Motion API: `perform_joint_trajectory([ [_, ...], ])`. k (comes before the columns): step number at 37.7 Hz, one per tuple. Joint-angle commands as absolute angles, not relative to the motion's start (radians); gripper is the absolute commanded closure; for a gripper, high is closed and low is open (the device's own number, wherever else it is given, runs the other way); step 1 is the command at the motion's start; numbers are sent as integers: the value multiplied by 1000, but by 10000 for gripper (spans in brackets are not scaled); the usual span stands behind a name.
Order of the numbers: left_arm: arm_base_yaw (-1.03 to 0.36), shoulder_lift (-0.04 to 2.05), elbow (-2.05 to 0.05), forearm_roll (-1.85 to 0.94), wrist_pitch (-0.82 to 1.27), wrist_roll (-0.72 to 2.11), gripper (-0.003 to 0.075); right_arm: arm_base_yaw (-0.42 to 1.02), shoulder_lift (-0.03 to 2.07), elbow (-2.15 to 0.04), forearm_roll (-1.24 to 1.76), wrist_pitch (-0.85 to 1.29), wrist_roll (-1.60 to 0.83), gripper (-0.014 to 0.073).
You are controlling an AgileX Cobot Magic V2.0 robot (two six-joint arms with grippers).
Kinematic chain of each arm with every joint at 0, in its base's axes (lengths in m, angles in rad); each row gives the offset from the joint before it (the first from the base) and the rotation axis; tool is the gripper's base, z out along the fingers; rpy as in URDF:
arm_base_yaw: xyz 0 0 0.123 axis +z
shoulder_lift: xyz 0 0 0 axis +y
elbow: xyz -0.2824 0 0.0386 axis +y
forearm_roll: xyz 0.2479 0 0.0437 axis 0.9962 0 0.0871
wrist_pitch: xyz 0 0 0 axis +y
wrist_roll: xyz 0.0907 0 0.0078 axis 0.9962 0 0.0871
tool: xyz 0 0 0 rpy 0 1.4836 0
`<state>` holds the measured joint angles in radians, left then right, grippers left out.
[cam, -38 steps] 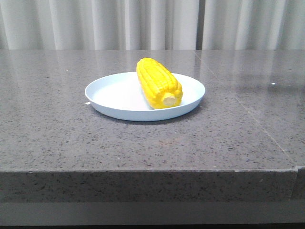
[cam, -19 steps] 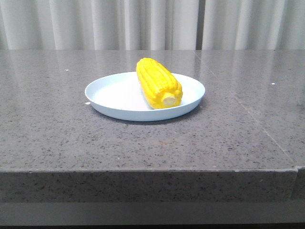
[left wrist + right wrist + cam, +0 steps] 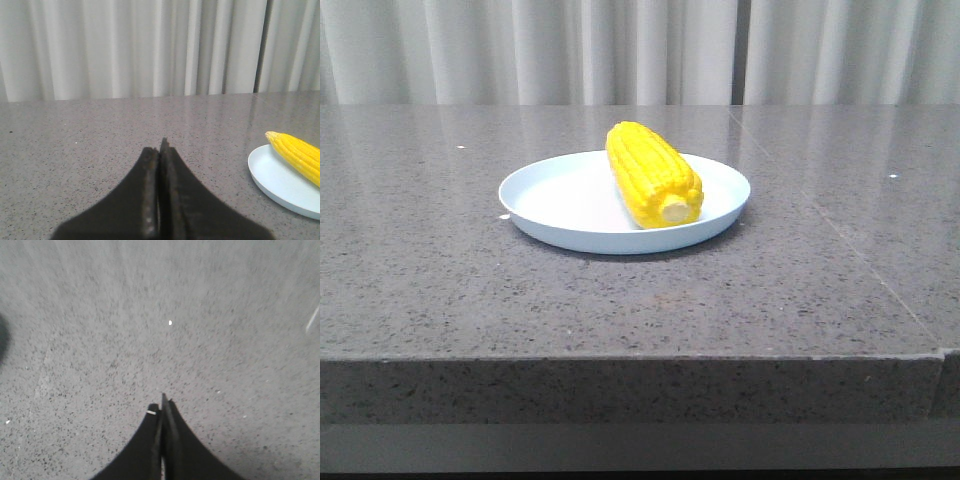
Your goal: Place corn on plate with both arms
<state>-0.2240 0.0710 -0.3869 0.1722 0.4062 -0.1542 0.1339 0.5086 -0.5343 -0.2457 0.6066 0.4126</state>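
Pale pleated curtains (image 3: 620, 50) behind a grey speckled stone desk (image 3: 620, 300).

Corn (image 3: 650, 175): lying on the plate (image 3: 560, 205), right of plate centre, roughly toward 3 o'clock of the dish; pale stub end toward the camera at 6 o'clock, tapered tip toward 12 o'clock. Plate near the middle of the desk. No arm visible in the front view.

Left gripper (image 3: 160, 150): fingers pressed together, no gap, nothing held. In the left wrist view, corn and plate rim off to one side, well apart from the fingertips.

Right gripper (image 3: 163, 405): fingers likewise closed flat against each other, empty, over bare desk; a small white fleck (image 3: 170, 322) on the stone beyond.

Judgement: placement appears complete; only retreat remaining.

Risks from here:
- Cob round and resting off-centre near the rim; a knock to the plate or the desk could roll it over the low rim.
- Any renewed approach with closed fingers could push the cob rather than grasp it.
- A light plastic plate could slide on polished stone if brushed by an arm.

Compared with the earlier front views: the right arm's dark tip has left the right edge; corn and plate in the same position, no arm entering the field.
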Motion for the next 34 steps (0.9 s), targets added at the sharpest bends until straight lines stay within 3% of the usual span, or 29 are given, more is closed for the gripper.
perform_joint_trajectory([
  [1, -224, 83, -413, 178, 325, -158, 741, 129, 371, -470, -306, 466, 398, 657],
  [12, -224, 83, -413, 178, 325, -158, 741, 129, 118, -388, -312, 384, 398, 657],
  [34, -224, 83, -413, 178, 325, -158, 741, 129, 117, -388, -312, 386, 398, 657],
])
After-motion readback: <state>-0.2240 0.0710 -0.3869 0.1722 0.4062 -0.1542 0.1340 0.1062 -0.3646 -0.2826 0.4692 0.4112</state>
